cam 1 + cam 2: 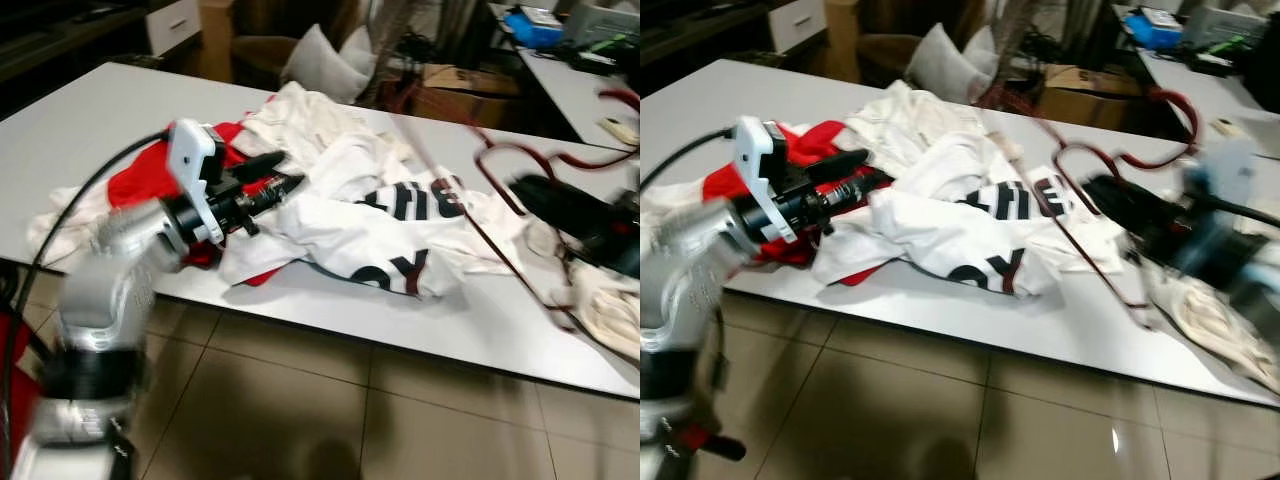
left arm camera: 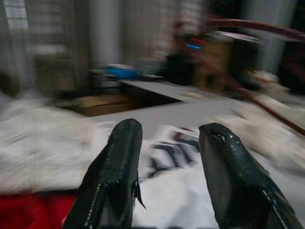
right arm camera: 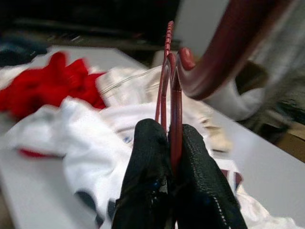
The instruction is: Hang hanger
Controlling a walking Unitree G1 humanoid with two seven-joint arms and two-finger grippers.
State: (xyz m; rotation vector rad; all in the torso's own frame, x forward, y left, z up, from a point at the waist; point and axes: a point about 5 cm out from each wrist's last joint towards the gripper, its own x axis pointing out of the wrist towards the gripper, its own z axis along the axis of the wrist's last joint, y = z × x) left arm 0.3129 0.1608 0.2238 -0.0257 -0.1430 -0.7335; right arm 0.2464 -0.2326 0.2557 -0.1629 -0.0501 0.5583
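So you've got the pickup part done, far as I can tell. Your right gripper is clamped on the hanger, fingers pinched tight around its thin dark red bars, and the hanger is lifted off the table. In the left eye view it sits at the right of the frame, hook curling up at the upper right and a long bar running down toward the lower right.

What's left is the actual hanging, and I can't spot any rail or rod to put it on, so you'll probably need to turn and find one.

Your left gripper is spread open and holding nothing, hovering over the white shirt mid-frame, with a red garment at its left.
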